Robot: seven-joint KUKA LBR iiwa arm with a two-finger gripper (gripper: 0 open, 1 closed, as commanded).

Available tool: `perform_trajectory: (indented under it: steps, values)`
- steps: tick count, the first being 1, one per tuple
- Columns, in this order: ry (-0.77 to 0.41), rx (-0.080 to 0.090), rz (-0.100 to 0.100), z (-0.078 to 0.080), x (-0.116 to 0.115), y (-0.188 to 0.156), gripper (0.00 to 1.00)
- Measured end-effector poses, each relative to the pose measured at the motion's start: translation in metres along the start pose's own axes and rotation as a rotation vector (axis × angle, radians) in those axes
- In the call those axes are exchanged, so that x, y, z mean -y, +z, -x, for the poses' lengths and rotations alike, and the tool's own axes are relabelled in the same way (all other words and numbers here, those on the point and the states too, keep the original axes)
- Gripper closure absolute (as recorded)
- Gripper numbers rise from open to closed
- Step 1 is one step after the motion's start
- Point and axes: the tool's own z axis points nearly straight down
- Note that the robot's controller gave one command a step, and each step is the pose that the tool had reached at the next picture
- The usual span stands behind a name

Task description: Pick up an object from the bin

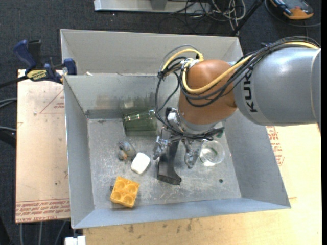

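End effector point(176, 154) open, fingers point(162, 149) astride black wedge-shaped object point(168, 175) in middle of bin point(102, 188), arm point(286, 86) lettered KUK

The silver arm point(286, 86) comes in over the right rim of the bin point(76, 137) and bends downward at its wrist above the bin's middle. The wrist wears a rounded orange cover point(207, 93). Yellow and black cables point(181, 50) loop up from it toward the bin's back wall and run back along the arm. Below the cover the claw point(176, 160) points straight down, low over the bin's floor, a little right of its centre. Its two metal fingers point(162, 151) stand apart, one toward the bin's left side, the other toward its right, their tips close to the floor.
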Motion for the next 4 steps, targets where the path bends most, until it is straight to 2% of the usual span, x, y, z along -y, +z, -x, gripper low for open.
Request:
perform_trajectory:
  steps: [1,2,3,4]
  values:
    - [-0.433,0.011,0.007,0.005,0.043,0.023,1.0]
    - [-0.433,0.012,0.005,0.005,0.043,0.023,1.0]
    - [-0.438,0.004,-0.002,0.003,0.041,0.007,1.0]
    - [-0.437,0.002,0.002,0.006,0.045,-0.034,1.0]
